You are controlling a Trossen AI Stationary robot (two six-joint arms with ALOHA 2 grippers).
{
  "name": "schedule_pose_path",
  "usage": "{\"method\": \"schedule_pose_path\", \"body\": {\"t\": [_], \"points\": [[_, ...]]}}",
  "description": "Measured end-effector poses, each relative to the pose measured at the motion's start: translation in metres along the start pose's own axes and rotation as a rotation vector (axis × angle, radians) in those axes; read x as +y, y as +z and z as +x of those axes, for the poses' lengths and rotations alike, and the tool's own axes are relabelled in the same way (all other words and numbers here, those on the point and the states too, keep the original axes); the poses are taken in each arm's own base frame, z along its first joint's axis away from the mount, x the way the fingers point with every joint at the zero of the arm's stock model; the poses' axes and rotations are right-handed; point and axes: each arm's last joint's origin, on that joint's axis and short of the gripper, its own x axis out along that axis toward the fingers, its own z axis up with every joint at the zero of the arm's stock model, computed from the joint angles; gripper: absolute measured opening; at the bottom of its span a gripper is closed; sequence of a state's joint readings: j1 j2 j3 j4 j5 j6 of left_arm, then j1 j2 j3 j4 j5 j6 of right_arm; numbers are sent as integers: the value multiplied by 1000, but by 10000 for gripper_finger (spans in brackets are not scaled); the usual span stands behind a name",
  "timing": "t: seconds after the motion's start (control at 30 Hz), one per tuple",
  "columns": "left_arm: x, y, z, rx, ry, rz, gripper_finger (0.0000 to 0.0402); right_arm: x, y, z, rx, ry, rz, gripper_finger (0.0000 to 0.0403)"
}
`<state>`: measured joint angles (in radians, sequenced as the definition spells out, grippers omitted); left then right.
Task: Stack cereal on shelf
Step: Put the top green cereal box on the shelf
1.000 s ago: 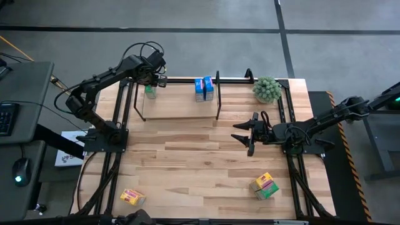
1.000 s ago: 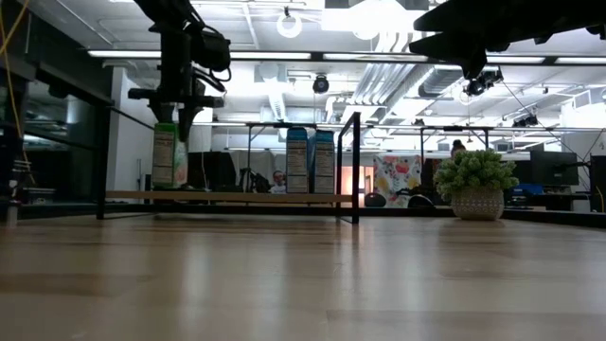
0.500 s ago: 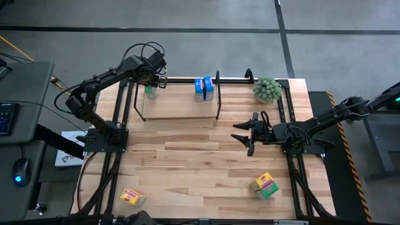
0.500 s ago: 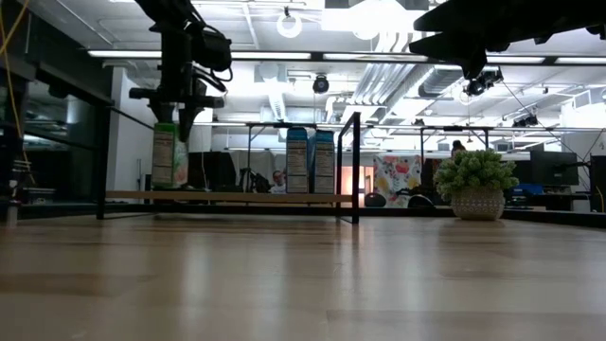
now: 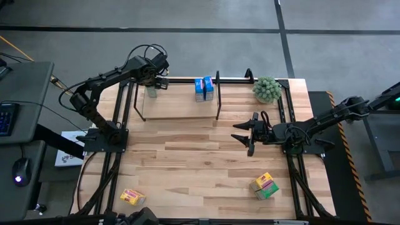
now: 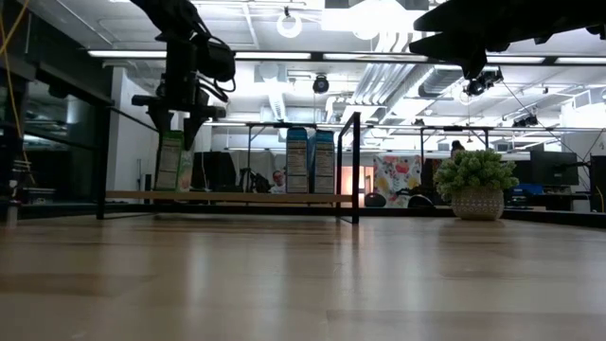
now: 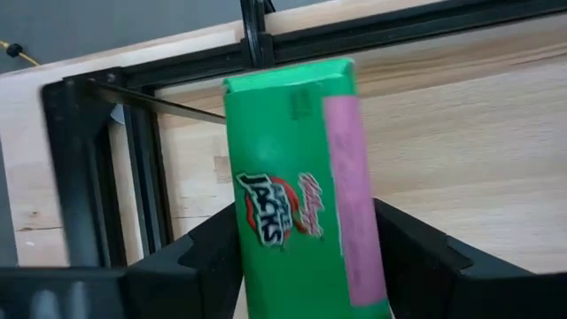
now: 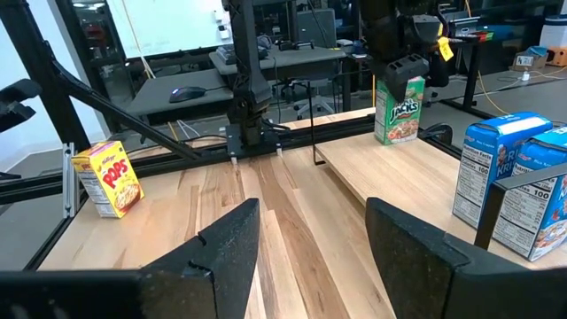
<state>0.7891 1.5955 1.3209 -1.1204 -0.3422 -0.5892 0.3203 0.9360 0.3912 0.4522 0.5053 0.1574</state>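
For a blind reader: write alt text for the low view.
The left gripper holds a green box upright on the shelf. Two blue boxes stand farther along the board, and a plant sits beside the shelf.

Your overhead view is evenly lit and sharp, with only soft shadows under the arms on the counter (image 5: 187,156). At counter height the ceiling lights (image 6: 379,14) blow out to white, arms read as silhouettes, and the near counter is blurred. Your left wrist picture shows the green cereal box (image 7: 301,195) slightly soft with motion blur. Right wrist picture bright, clear.
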Motion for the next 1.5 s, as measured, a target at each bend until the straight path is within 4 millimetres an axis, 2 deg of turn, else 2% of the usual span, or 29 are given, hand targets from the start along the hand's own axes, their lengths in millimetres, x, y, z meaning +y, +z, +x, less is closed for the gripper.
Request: {"method": "schedule_pose_path", "body": {"t": [0.7, 1.1, 1.5], "points": [[0, 1, -1, -5, -33, 1, 211, 0, 0, 0, 0, 0, -1, 200], [4, -5, -2, 63, -13, 18, 141, 0, 0, 0, 0, 0, -1, 200], [4, -5, -2, 67, -9, 33, 169, 0, 0, 0, 0, 0, -1, 200]]}}
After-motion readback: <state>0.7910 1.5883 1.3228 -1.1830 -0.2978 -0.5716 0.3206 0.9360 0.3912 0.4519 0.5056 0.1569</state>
